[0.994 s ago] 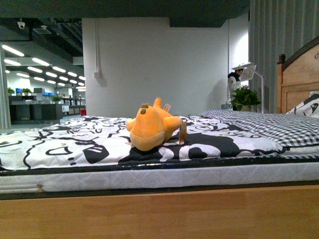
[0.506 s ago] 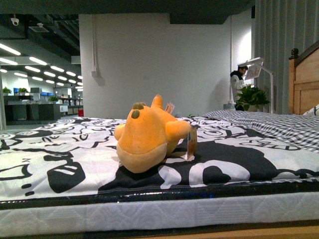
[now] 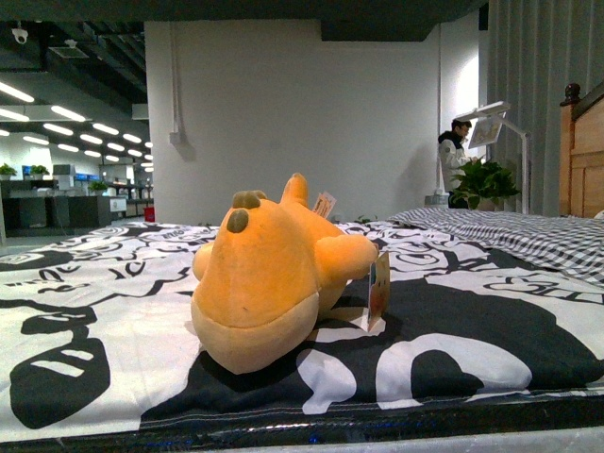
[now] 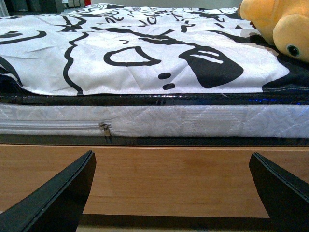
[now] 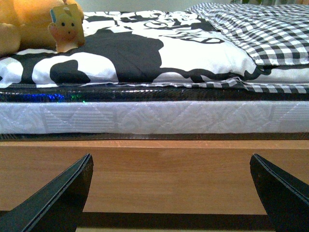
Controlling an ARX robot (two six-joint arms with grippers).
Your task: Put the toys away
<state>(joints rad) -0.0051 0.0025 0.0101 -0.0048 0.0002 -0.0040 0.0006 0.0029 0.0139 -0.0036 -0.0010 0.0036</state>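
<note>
An orange-yellow plush toy (image 3: 274,278) with a pale snout and small dark ears lies on the black-and-white bedspread (image 3: 94,330), its paper hang tag (image 3: 377,288) standing at its side. The toy (image 4: 277,24) shows at a corner of the left wrist view, and the toy (image 5: 21,21) with its hang tag (image 5: 66,28) shows in the right wrist view. My left gripper (image 4: 174,193) and my right gripper (image 5: 174,193) are open and empty, both low in front of the wooden bed frame, below mattress level. Neither arm appears in the front view.
The mattress edge (image 4: 154,121) and the wooden side rail (image 4: 169,179) stand between the grippers and the toy. A checked blanket (image 5: 260,29) covers the bed's far right. A wooden headboard (image 3: 585,160), a potted plant (image 3: 481,184), a lamp and a person stand behind.
The front view has closed in on the bed: the toy now looks much larger and nearer, and the wooden rail has dropped out of the picture.
</note>
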